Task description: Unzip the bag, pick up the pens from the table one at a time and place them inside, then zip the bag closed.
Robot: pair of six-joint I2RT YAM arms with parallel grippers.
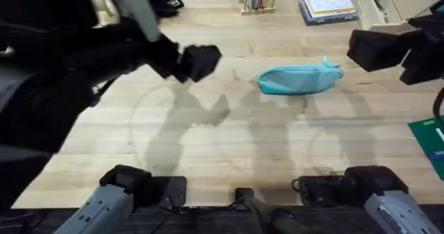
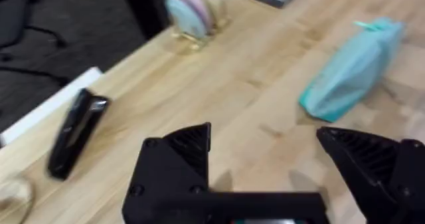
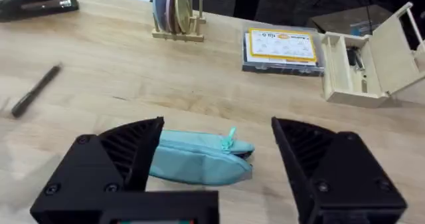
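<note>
Soft matt cloth bag [image 1: 300, 79] lies on smooth pale wooden table [image 1: 229, 151].

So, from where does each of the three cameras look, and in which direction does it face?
Overhead: fixed above the arm bases, looking down and forward at the table; both arms show.
Left wrist: on the left arm, facing the pouch and stapler; its open left claw shows.
Right wrist: on the right arm, above the pouch, facing the pen and card box; its open right claw shows.
All three share the pouch.
</note>
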